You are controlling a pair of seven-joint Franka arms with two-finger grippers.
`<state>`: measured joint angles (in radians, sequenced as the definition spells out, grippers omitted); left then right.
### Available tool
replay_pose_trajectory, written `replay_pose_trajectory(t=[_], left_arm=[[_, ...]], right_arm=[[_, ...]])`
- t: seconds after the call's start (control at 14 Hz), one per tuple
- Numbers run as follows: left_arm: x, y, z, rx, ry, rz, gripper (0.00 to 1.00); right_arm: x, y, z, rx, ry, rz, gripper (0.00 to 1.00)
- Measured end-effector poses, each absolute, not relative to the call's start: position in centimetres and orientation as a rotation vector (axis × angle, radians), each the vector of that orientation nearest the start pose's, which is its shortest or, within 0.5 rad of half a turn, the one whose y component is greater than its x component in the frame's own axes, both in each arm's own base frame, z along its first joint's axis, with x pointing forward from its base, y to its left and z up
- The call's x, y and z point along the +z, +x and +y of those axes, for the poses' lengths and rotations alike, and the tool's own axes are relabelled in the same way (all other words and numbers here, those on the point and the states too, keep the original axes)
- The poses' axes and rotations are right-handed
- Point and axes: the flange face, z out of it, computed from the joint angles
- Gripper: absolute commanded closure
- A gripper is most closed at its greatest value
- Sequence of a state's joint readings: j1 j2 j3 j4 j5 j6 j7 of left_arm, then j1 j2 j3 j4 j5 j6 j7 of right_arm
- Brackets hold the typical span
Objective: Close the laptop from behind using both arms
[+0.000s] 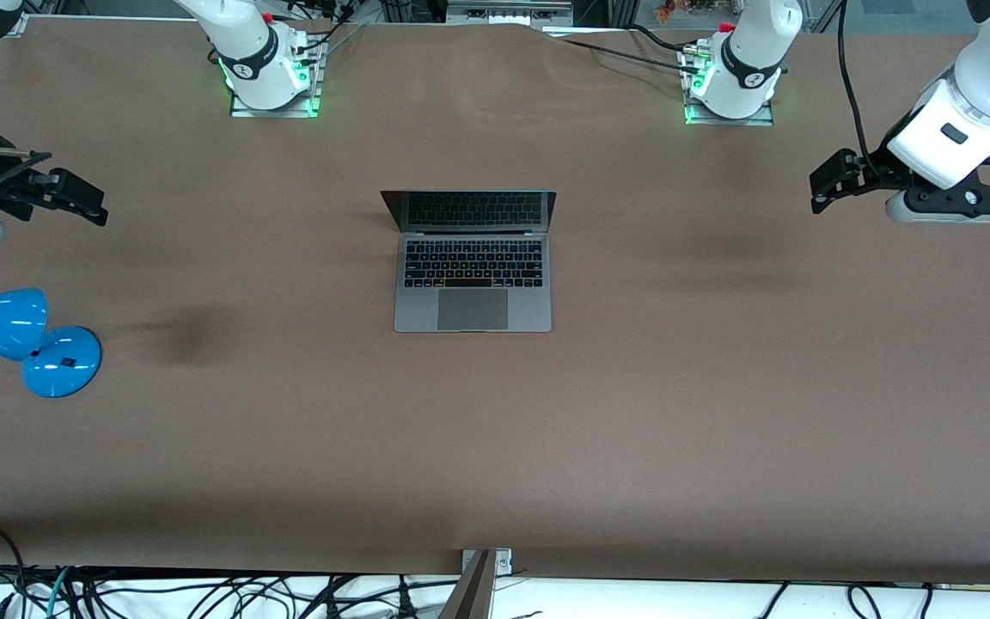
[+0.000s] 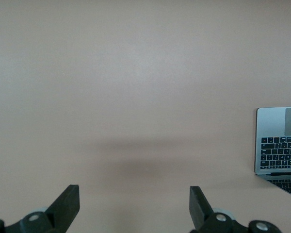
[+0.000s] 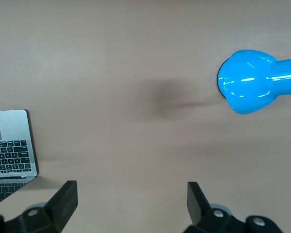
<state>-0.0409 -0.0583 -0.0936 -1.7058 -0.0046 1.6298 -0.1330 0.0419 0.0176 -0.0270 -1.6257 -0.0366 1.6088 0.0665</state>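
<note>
The silver-grey laptop (image 1: 473, 297) lies open in the middle of the brown table, its dark screen (image 1: 471, 210) upright on the side toward the arms' bases. My left gripper (image 1: 830, 180) hangs open over bare table toward the left arm's end, well apart from the laptop. In the left wrist view its fingers (image 2: 68, 204) stand wide with nothing between them, and a corner of the laptop (image 2: 276, 126) shows at the edge. My right gripper (image 1: 74, 193) hangs open over the right arm's end, also empty (image 3: 132, 201). Its wrist view catches the laptop's corner (image 3: 12, 133).
A blue desk lamp (image 1: 27, 340) stands near the right arm's end of the table, nearer to the front camera than the right gripper; its head (image 3: 247, 87) shows in the right wrist view. Both arm bases (image 1: 267, 69) (image 1: 731, 82) stand along the table's edge.
</note>
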Motion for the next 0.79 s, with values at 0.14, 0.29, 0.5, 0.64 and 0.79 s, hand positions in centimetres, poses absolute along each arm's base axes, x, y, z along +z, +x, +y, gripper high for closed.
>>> replay_pose_trajectory(t=[0.14,0.29,0.5,0.64,0.79], left_arm=[[59.74,53.41,-7.41,0.029,-3.138,0.002,0.00],[59.73,53.41,-7.41,0.029,-3.138,0.002,0.00],[59.73,53.40,-7.41,0.030,-3.138,0.002,0.00],[59.72,53.42,-7.34,0.030,-3.138,-0.001,0.00],[59.49,53.55,-6.97,0.039,-3.138,-0.011,0.00]], right_arm=[[59.25,56.11,0.46,0.051,-3.179,0.079,0.00],[59.31,56.08,0.45,0.049,-3.178,0.079,0.00],[59.31,56.08,0.45,0.049,-3.178,0.080,0.00],[59.31,56.08,0.45,0.049,-3.178,0.080,0.00],[59.31,56.07,0.45,0.051,-3.179,0.080,0.00]])
